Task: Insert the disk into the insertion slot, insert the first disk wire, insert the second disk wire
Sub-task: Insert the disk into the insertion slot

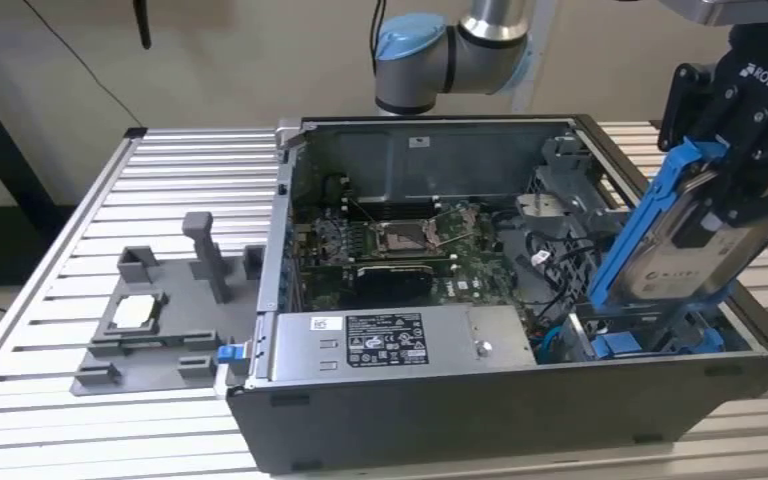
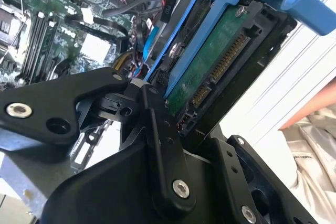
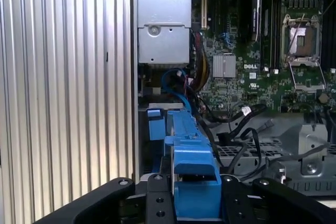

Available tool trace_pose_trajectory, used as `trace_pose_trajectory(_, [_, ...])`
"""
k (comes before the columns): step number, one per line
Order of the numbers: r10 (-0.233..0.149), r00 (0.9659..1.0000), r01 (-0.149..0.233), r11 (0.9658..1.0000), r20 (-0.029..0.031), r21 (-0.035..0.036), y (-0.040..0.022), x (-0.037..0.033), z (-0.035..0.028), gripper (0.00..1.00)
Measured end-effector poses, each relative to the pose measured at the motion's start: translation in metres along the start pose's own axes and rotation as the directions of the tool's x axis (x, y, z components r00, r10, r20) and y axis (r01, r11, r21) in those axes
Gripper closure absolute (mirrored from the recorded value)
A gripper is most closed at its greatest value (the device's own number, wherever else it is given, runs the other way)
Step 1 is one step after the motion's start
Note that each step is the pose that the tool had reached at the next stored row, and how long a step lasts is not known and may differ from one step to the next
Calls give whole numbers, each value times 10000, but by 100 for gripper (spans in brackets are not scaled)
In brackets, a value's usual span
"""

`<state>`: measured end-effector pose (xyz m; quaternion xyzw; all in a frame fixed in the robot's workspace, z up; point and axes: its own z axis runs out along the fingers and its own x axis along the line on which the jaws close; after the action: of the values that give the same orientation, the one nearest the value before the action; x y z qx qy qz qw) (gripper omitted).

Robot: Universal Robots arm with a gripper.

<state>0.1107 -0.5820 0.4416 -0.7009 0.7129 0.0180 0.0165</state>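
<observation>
- Silver slatted table lies under it all, closest to us, with the open computer case on top.
- Next we see the insertion slot, with its blue edges, in the case corner at the exterior view's right.
- Just above it hangs the disk. The gripper is closed tight on it, with fingers pressing from both sides.
- The disk's long side runs up and down, but it leans. Its low end points at the slot and its top tips toward the exterior view's right. We cannot tell if it touches the slot.
- We think the step in hand is putting the disk in. To do it well, we would stand the disk straight with the slot walls, go slowly, and keep clear of the black wires.
- Farther back sits the green board.
</observation>
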Motion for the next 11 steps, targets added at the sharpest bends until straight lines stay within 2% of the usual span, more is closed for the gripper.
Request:
trace_pose_trajectory(7, [0, 10000, 0, 10000, 67, -1, -10, 6, 119, 68])
trace_pose_trajectory(11, [0, 10000, 0, 10000, 76, -2, -14, 9, 176, 68])
